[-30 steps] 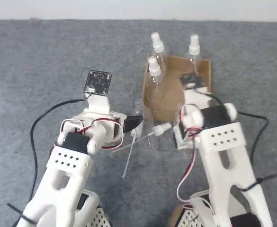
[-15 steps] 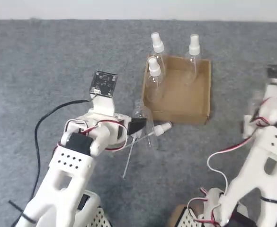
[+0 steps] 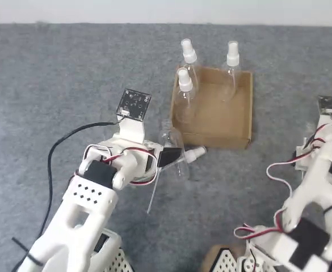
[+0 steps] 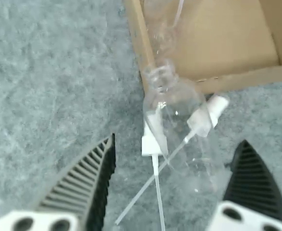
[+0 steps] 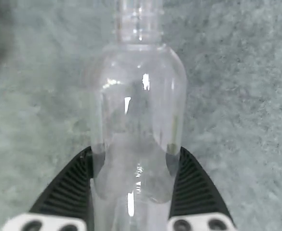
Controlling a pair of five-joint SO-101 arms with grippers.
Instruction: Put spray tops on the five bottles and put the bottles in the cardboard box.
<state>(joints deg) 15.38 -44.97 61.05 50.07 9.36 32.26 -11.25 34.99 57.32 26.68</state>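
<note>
The cardboard box (image 3: 242,110) lies at the middle back, and three clear bottles with white spray tops (image 3: 184,85) stand in or against its far and left sides. An uncapped clear bottle (image 3: 171,139) (image 4: 177,110) lies on its side just in front of the box's near-left corner. My left gripper (image 4: 177,147) (image 3: 170,157) is open, one finger on each side of it without touching. Two loose spray tops with long tubes (image 4: 208,113) (image 4: 153,139) lie beside that bottle. At the right edge of the table, my right gripper (image 5: 136,163) is shut on another uncapped clear bottle (image 5: 138,120).
Grey carpet covers the table. The spray tops' thin tubes (image 3: 154,192) trail toward the front over the carpet. A black cable (image 3: 52,158) loops left of the left arm. The arms' white bases (image 3: 106,255) stand at the front edge.
The right arm has swung from in front of the box to the far right. The left arm has shifted slightly right, toward the uncapped bottle.
</note>
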